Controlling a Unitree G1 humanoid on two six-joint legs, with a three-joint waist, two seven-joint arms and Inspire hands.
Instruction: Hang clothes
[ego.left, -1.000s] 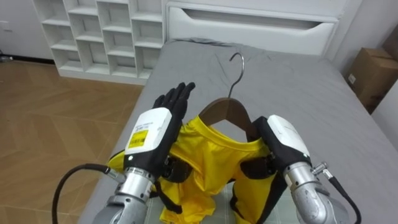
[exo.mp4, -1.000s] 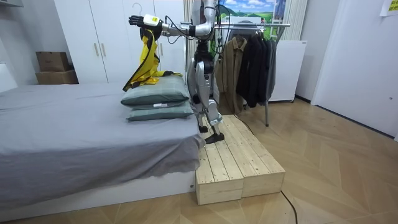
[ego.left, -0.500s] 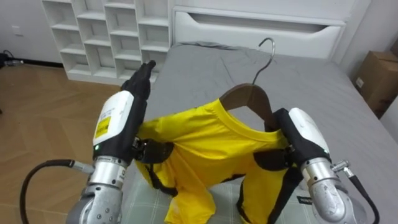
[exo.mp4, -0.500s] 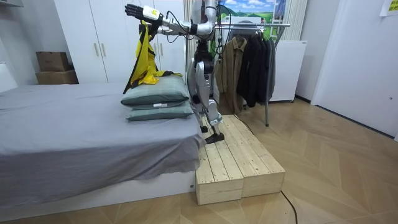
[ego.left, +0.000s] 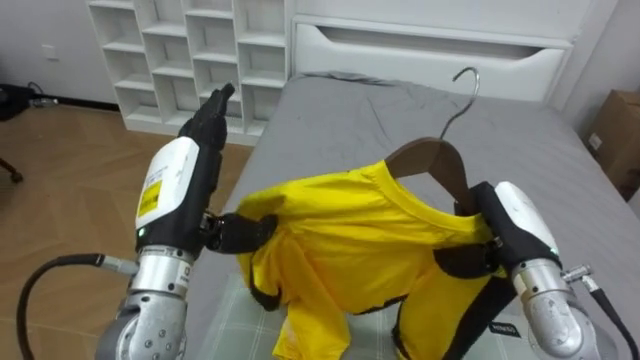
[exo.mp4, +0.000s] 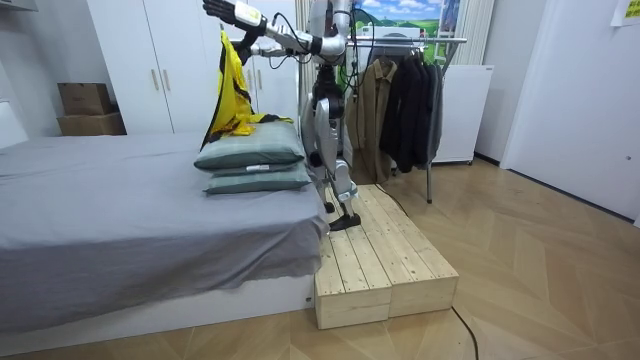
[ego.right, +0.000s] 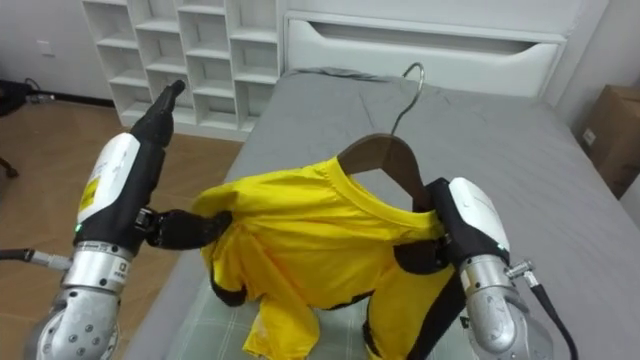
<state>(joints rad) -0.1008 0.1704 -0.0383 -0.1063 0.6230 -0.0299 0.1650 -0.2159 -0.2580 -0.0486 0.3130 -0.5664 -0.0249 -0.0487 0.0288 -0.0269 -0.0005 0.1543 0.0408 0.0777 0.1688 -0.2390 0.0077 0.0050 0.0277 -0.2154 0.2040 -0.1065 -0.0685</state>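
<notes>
Over the bed (ego.left: 380, 120) — yellow shirt (ego.left: 350, 240) on hanger (ego.left: 432, 157).

The bed (exo.mp4: 120, 210) is covered with a grey sheet, creased toward the white headboard (ego.left: 430, 50). Two grey-green pillows lie stacked at the end nearest the robot, the top pillow (exo.mp4: 250, 155) resting on the lower pillow (exo.mp4: 258, 181), which lies on the sheet. A low wooden platform (exo.mp4: 385, 265) sits on the wood floor (exo.mp4: 540, 260), touching the bed's end, and the robot stands on it. Two boxes (exo.mp4: 88, 110) are stacked beyond the bed.
</notes>
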